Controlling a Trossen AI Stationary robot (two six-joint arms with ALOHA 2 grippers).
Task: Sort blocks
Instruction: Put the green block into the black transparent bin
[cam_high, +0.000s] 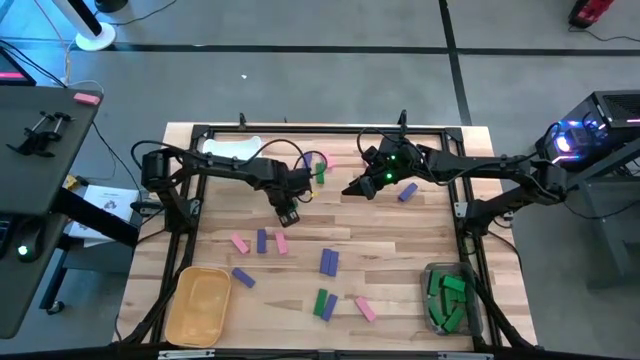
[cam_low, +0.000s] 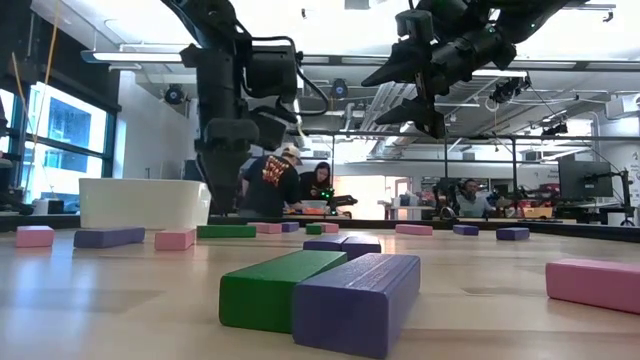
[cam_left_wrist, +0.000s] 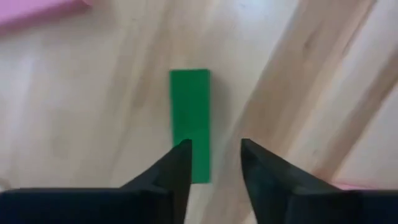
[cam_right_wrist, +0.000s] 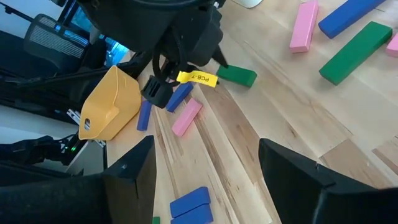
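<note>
The high camera looked straight down on the whole wooden table (cam_high: 400, 240). The low camera sat at tabletop level, close behind a green block (cam_low: 280, 288), facing the room. The left wrist camera hung close above another green block (cam_left_wrist: 190, 118). The right wrist camera looked across at the left arm (cam_right_wrist: 168, 37), sharing the yellow bin (cam_right_wrist: 109, 106) with the high view.

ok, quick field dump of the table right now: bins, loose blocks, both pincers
clear bin: near right corner, holds green blocks
yellow bin: near left corner, looks empty
white bin: far left
loose blocks: pink, blue-purple and green, scattered on the wooden table
left pincer: open, over a green block, not gripping it
right pincer: open, raised over the far middle of the table, holding nothing
</note>
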